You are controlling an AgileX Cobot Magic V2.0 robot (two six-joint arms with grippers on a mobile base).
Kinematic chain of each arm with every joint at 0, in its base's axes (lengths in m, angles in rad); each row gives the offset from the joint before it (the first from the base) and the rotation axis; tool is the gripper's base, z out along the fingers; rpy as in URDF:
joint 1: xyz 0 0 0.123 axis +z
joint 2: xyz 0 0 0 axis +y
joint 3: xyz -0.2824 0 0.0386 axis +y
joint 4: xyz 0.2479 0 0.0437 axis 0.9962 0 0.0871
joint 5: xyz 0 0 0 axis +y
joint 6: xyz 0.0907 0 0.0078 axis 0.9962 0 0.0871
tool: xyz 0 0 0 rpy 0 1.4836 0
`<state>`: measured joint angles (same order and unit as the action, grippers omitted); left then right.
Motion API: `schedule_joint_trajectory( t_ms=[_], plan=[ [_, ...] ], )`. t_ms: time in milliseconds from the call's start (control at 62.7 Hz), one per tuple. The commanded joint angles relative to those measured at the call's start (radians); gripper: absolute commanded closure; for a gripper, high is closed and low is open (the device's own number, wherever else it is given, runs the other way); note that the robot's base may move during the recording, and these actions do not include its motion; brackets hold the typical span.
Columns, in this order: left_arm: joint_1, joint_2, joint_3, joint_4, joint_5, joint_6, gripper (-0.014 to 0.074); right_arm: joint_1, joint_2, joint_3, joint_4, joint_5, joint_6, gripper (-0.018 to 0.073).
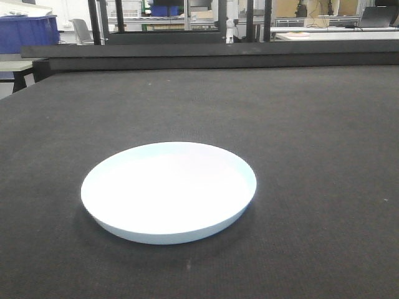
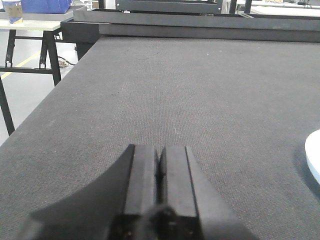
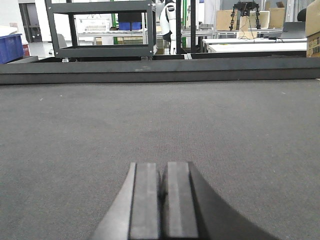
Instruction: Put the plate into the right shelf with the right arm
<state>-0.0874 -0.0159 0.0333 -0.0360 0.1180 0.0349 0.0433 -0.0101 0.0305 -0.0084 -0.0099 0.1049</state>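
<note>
Right now we see the plate (image 1: 168,193) lying flat on the dark grey table mat (image 1: 324,124), a little left of the middle of the front view and towards the near side of the table. It is plain white with a faint blue tinge along its low rim, and a soft shadow sits under its near edge.

From our left wrist view only a sliver of the plate (image 2: 315,160) shows, at the right border of the frame. It lies off to the right of the left gripper (image 2: 160,152) and well apart from it. The left gripper's two black fingers (image 2: 142,170) are pressed together with only a thin seam between them, holding nothing. Whether they touch the mat below we cannot tell.

Our right gripper (image 3: 162,170) looks much the same: its fingers (image 3: 145,190) meet flat against each other with nothing pinched between, and they point across bare mat toward the far side of the table.

Along that far side runs a raised dark bar (image 3: 160,70). Behind it stands a black-framed rack (image 3: 100,50). A blue bin (image 1: 28,31) sits at the far left of the front view, and the left wrist view shows a side table (image 2: 30,25) on black legs beside the mat.
</note>
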Motion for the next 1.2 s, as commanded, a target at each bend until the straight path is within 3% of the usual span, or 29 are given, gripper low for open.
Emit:
schedule_joint_trajectory(
  t_ms=[0, 431, 478, 670, 766, 893, 989, 1085, 1180],
  plan=[
    [-0.007, -0.007, 0.008, -0.006, -0.087, -0.003, 0.0643, -0.005, -0.013, -0.008, -0.001, -0.087, -0.010, 0.0505],
    [-0.007, -0.007, 0.008, -0.006, -0.087, -0.003, 0.0643, -0.005, -0.013, -0.060, -0.001, -0.200, 0.010, 0.0505],
    [-0.007, -0.007, 0.008, -0.006, -0.087, -0.003, 0.0643, -0.005, -0.013, -0.120, -0.003, -0.140, 0.010, 0.0505],
    [-0.007, -0.007, 0.008, -0.006, -0.087, -0.003, 0.0643, -0.003, 0.086, -0.465, -0.013, 0.340, 0.009, 0.0505],
    [-0.007, -0.007, 0.008, -0.006, -0.087, -0.003, 0.0643, -0.002, 0.178, -0.624, 0.028, 0.484, -0.034, 0.0505],
    [-0.007, -0.007, 0.008, -0.006, -0.087, -0.003, 0.0643, -0.002, 0.330, -0.793, 0.195, 0.609, -0.257, 0.0505],
    [-0.007, -0.007, 0.008, -0.006, -0.087, -0.003, 0.0643, -0.002, 0.467, -0.898, 0.399, 0.720, -0.458, 0.0505],
    [-0.007, -0.007, 0.008, -0.006, -0.087, -0.003, 0.0643, -0.002, 0.612, -0.963, 0.581, 0.826, -0.569, 0.0505],
    [-0.007, -0.007, 0.008, -0.006, -0.087, -0.003, 0.0643, -0.002, 0.750, -1.010, 0.716, 0.916, -0.612, 0.0505]
  ],
)
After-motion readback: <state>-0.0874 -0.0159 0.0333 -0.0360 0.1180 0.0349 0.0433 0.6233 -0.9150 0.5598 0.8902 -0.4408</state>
